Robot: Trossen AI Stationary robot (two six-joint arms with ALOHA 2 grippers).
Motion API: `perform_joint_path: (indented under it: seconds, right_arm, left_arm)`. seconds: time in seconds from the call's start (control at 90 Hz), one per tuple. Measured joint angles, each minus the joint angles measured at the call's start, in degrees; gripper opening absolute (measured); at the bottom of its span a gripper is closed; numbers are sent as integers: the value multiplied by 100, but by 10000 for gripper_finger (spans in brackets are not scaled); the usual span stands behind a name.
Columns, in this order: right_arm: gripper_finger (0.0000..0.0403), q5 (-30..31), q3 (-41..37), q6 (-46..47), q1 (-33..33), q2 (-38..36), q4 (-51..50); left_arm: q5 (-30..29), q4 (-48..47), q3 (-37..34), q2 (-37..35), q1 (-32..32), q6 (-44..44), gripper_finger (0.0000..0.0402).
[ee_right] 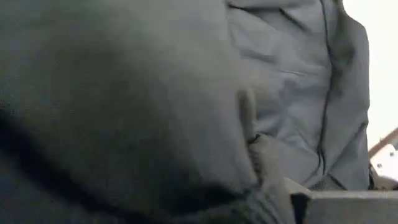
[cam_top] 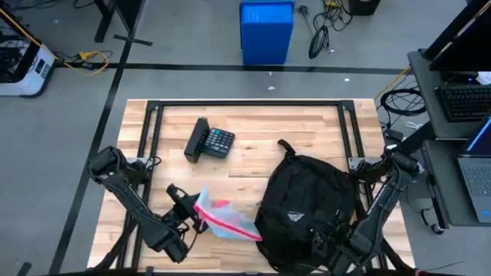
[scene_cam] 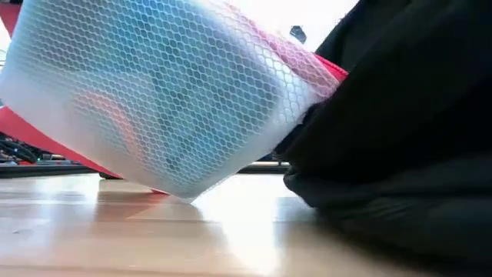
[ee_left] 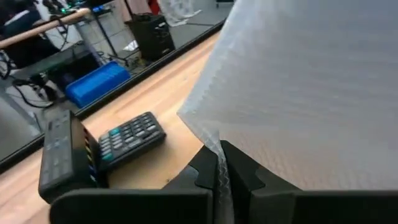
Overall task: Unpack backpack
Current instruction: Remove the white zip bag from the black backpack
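The black backpack [cam_top: 307,201] lies flat on the table's right half, its white logo patch [cam_top: 294,217] facing up; it fills the right of the low view [scene_cam: 400,138]. Just left of it is a white mesh pouch [cam_top: 224,218] with red and blue showing through, and my left gripper [cam_top: 193,211] is shut on it. In the low view the pouch [scene_cam: 161,100] is tilted, its far end against the backpack. My right gripper [cam_top: 322,244] is at the backpack's near edge; its wrist view shows only dark fabric [ee_right: 155,99]. My left gripper pinches an edge of the mesh pouch [ee_left: 219,163] between its two fingers, near a corner. The fingers come from the table's left, slanting down. The pouch is tilted, with its low corner [scene_cam: 183,194] at or just above the tabletop; which, I cannot tell.
A black calculator [cam_top: 219,142] lies at the middle far part of the table, with a black box-like object [cam_top: 196,139] against its left side. A black metal frame [cam_top: 245,103] runs round the table's edges. Bare wood lies between the calculator and the pouch.
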Motion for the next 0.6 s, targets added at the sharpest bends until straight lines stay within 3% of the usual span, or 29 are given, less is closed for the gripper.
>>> perform_joint_path:
  seconds: [0.167, 0.311, 0.456, 0.6]
  right_arm:
    - [4, -1, -423, 692, -132, -2, -5]
    - [4, 113, -717, 741, -470, -2, -22]
    - [4, 469, -879, 194, -903, -2, 254]
    - [4, 56, -889, -647, -1171, -2, 945]
  left_arm:
    - [0, 16, 0, 0, -184, 19, 0]
    - [11, 79, 4, 0, -388, -10, 0]
    - [18, 76, 124, 0, -628, -8, 0]
    - [22, 63, 222, 0, -819, 22, 0]
